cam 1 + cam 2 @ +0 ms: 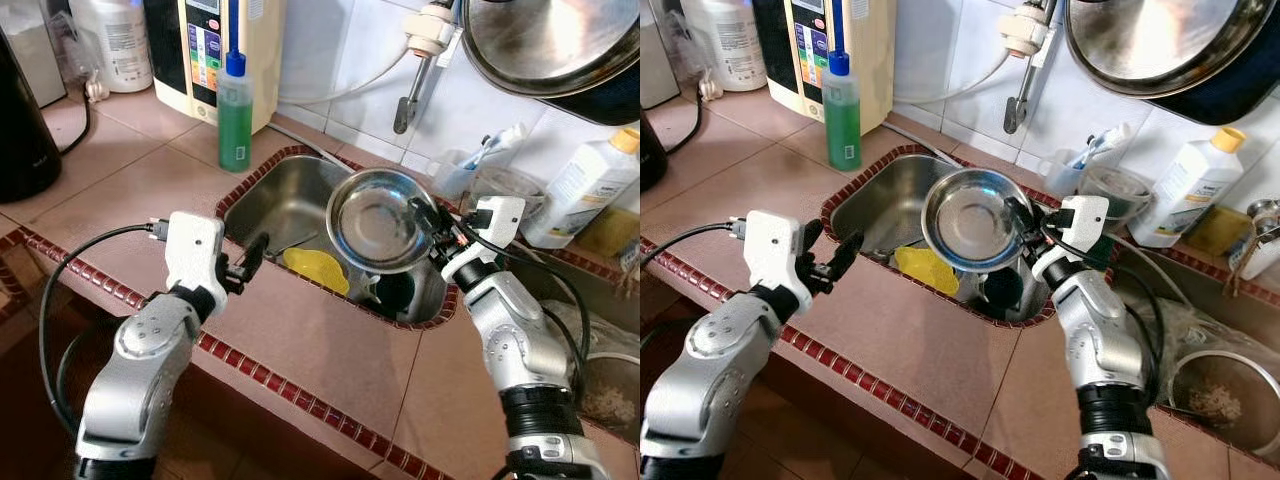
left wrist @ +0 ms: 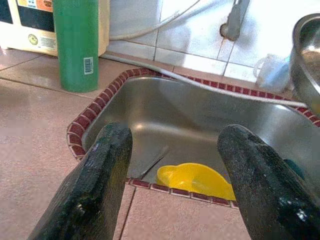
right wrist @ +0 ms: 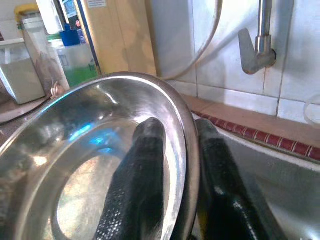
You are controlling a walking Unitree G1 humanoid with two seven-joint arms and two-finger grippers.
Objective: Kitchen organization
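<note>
Gleaming above the stainless sink (image 1: 270, 205), a round steel bowl (image 1: 378, 220) hangs tilted, its rim pinched by the right gripper (image 1: 428, 222) at the bowl's 3 o'clock. Left gripper (image 1: 245, 265) hovers over the tiled counter (image 1: 330, 350) at the sink's 7 o'clock, fingers spread wide. Left wrist view: a yellow lid-like piece (image 2: 195, 179) lies in the basin. Right wrist view: one finger (image 3: 135, 185) inside the polished rim, one outside.

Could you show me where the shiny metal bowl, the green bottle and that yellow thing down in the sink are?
metal bowl (image 1: 375, 218), left eye view, on its inner bottom.
green bottle (image 1: 235, 118), left eye view, on the middle of its body.
yellow thing (image 2: 192, 179), left wrist view, on its top surface in the sink.
</note>
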